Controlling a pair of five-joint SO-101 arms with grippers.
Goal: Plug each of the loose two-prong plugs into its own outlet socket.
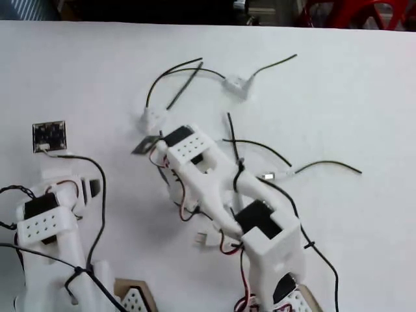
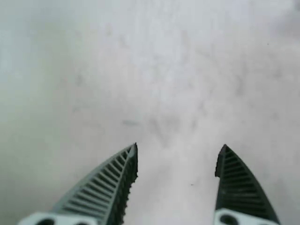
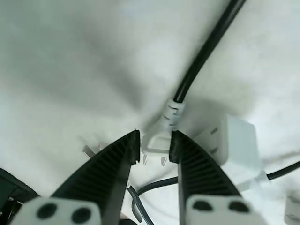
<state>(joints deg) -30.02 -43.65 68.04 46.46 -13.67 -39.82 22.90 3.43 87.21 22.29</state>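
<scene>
So I had the right gripper (image 3: 154,146) pinching the white plug (image 3: 161,140) just beside the outlet socket (image 3: 236,140), the left gripper (image 2: 180,161) spread wide well apart from that socket, and I feared the prongs (image 3: 164,161), not facing its slots (image 3: 213,134), could miss and twist loose.

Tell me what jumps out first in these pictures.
The right arm's pincer clamps a white two-prong plug on a black cord, right beside a white plastic outlet socket block. Black cords sprawl over the white table mid-scene. The left pincer hangs open above bare tabletop.
</scene>
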